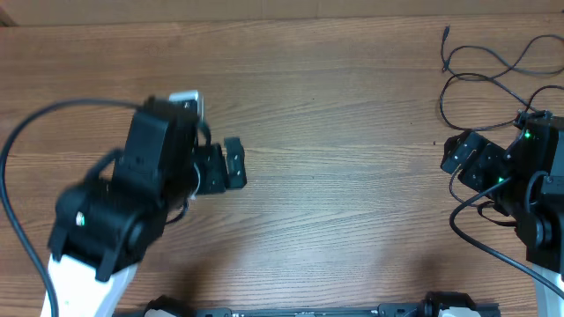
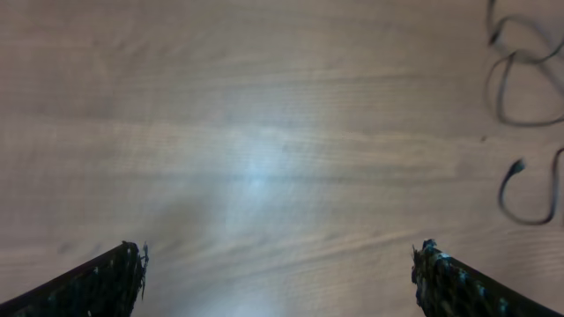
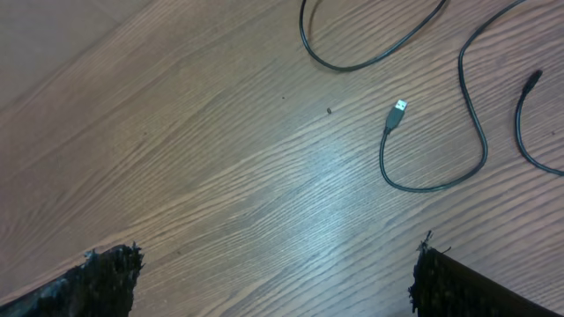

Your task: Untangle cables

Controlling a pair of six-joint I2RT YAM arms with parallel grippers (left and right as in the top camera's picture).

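Thin black cables (image 1: 490,63) lie loosely looped on the wooden table at the far right. In the right wrist view one cable (image 3: 467,132) ends in a silver USB plug (image 3: 398,111), with another loop (image 3: 370,48) beyond it. The left wrist view shows the cables (image 2: 520,84) small at its right edge. My left gripper (image 1: 236,165) is open and empty over bare wood at the left, far from the cables; its jaws (image 2: 280,264) hold nothing. My right gripper (image 1: 456,158) is open and empty just below the cables; its jaws (image 3: 275,260) are short of the USB plug.
The wooden table (image 1: 352,211) stretches between the two arms. Thicker black wires run along each robot arm, one arching at the far left (image 1: 18,141) and one beside the right arm (image 1: 476,233).
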